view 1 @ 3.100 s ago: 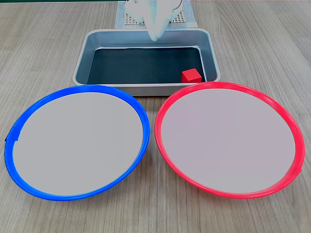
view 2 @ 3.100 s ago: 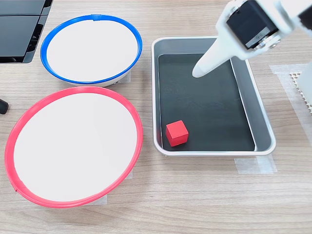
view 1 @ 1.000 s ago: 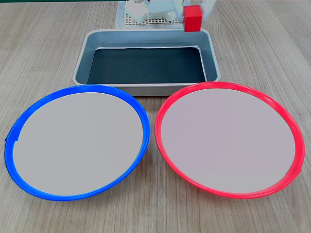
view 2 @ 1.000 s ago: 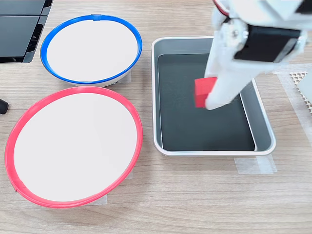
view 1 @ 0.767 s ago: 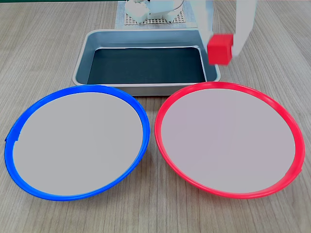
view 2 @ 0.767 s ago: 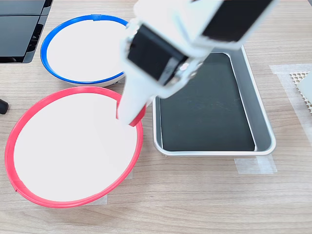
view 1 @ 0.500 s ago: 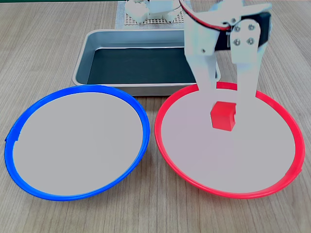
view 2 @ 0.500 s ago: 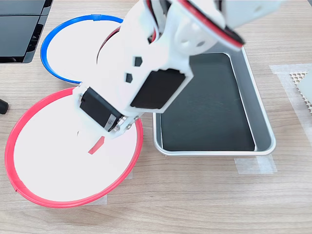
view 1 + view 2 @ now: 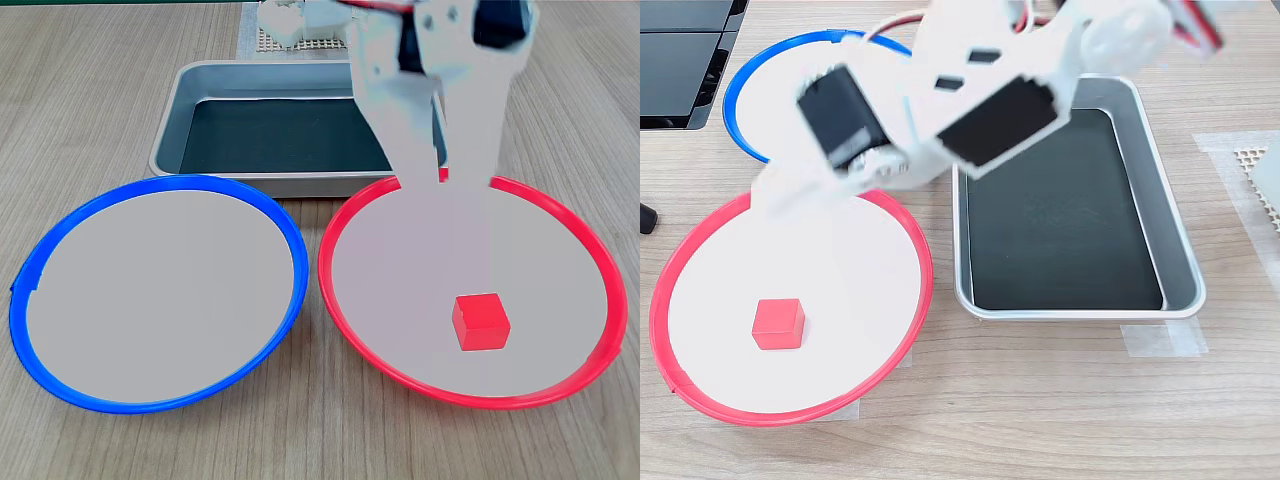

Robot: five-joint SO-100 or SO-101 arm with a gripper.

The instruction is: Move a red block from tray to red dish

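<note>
No brand, label or writing can be read anywhere in either exterior view.

The red block [image 9: 481, 321] lies flat on the pale centre of the red dish [image 9: 352, 210], free of the arm. In the first exterior view it sits toward five o'clock on the dish; in the second exterior view it sits toward seven o'clock, near the centre. It is a cube, so it has no long axis; its faces sit slightly turned against the table's [image 9: 90, 90] wood grain.

The white arm is blurred in both exterior views. In the first exterior view the claw [image 9: 440, 170] hangs at the dish's twelve o'clock edge with its two fingers parted and nothing between them; their tips blend into the pale dish and are hard to make out. In the second exterior view the arm covers part of the blue dish [image 9: 740, 80] and the tray's [image 9: 1185, 290] far left corner.

The tray lies beyond the two dishes in the first exterior view, its dark bottom bare. Clear tape and a white mesh pad [image 9: 1252, 160] are cut off at the second exterior view's right edge.
</note>
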